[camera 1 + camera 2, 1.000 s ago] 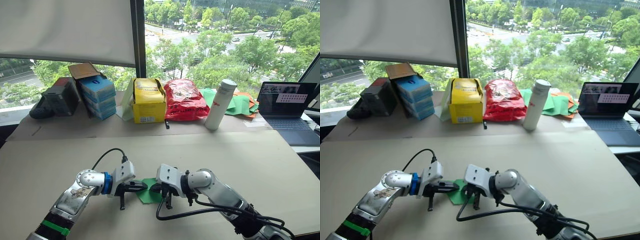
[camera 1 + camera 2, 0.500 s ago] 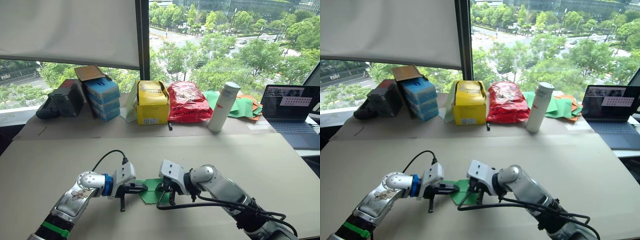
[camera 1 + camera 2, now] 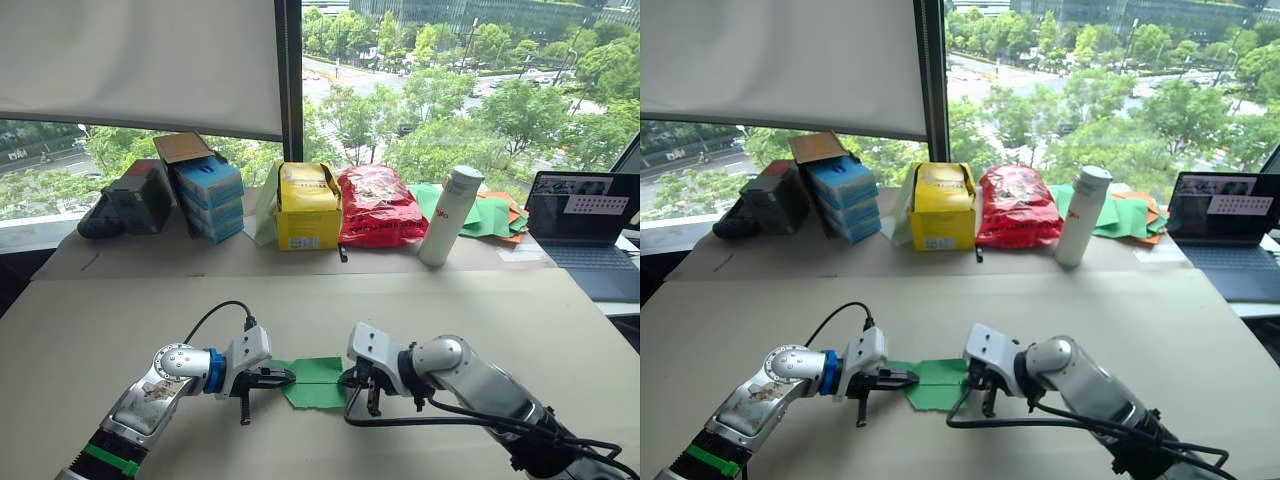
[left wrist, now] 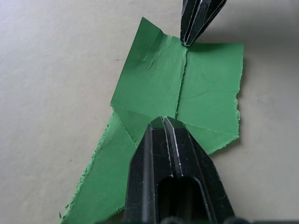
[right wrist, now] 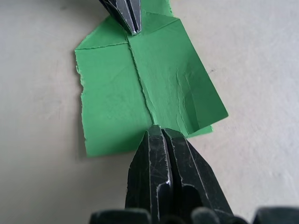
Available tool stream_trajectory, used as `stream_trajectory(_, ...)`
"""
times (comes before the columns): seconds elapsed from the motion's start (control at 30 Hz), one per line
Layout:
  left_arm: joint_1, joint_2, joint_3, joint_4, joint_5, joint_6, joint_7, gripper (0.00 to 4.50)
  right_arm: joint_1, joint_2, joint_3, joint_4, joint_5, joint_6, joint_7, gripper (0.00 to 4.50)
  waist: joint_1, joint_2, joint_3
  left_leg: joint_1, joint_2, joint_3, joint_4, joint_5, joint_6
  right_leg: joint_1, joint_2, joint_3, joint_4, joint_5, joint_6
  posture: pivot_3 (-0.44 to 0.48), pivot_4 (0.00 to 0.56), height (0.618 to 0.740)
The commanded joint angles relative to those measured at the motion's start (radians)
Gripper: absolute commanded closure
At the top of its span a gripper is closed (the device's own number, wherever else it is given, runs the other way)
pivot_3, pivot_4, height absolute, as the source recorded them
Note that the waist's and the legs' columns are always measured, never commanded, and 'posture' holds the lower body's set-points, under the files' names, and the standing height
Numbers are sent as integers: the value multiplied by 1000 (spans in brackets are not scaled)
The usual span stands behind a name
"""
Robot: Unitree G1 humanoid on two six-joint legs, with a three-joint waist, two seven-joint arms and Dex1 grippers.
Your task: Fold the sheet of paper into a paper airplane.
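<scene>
The sheet of paper (image 3: 318,380) lay flat on the near part of the tan surface (image 3: 420,310), partly folded, with a crease running along its middle from left to right and a folded flap toward its left end. The left hand (image 3: 290,377) had its two black fingers pressed together, their tips resting on the left end of the paper over the crease. The right hand (image 3: 347,378) also had its fingers closed, with the tips touching the paper's right edge at the same crease line. The two hands faced each other across the sheet, tip to tip along the fold, with bare green paper between them. In the left wrist view the paper's edges (image 4: 239,112) looked ragged, and light wrinkles showed beside the crease.

Along the far edge of the surface stood a row of things: a dark bag (image 3: 125,200), a stack of blue boxes (image 3: 208,195), a yellow box (image 3: 305,205), a red bag (image 3: 376,205) and a white bottle (image 3: 445,215). A heap of green and orange sheets (image 3: 490,212) lay behind the bottle, and an open laptop (image 3: 585,215) sat at the far right.
</scene>
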Motion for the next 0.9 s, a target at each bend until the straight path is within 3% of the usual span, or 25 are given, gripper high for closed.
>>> stream_trajectory(0.03,6,12,-19,14,30,19,0,4500,57,-57,32,54,-21,119,-10,4479,0,0,-1,0,0,0,0,0,0,0,0,0,-1,0,0,0,150,740)
stream_trajectory(0.43,-9,6,-23,25,35,14,-3,4500,-3,78,-206,-106,180,-46,10,4479,-12,1,0,-10,1,0,-2,0,0,-5,1,0,-5,3,4,0,150,740)
stream_trajectory(0.9,-34,-8,-47,-27,31,46,0,4500,-21,129,28,202,-89,-199,-82,4479,-21,3,2,-8,1,0,-1,1,-1,-4,2,-1,-4,3,4,0,150,740)
